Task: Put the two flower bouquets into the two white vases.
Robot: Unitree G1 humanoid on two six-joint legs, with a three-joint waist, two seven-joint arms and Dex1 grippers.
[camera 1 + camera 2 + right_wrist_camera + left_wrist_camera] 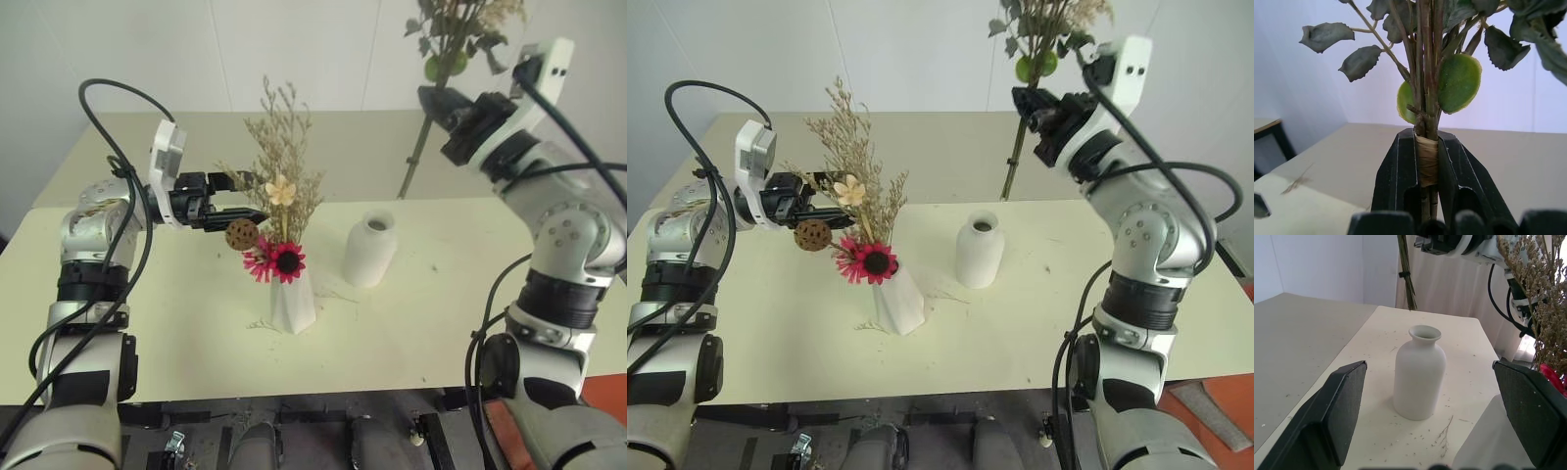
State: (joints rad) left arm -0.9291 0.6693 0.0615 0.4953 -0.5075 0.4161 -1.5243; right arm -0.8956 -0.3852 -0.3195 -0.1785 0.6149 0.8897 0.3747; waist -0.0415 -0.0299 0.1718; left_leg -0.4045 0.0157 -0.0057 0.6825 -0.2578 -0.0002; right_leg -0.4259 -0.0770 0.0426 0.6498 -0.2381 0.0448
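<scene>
Right gripper [1426, 161] is clamped tight on the taped stems of the leafy bouquet [453, 39], holding it high above the far edge of the table [147, 323], stems dangling below. Left gripper [230, 208], jaws spread wide, hovers level beside the daisy bouquet [279, 220] (seed ball and red blooms showing), which stands in the angular vase [292, 304]. The rounded vase [370, 252] waits empty just right of it
</scene>
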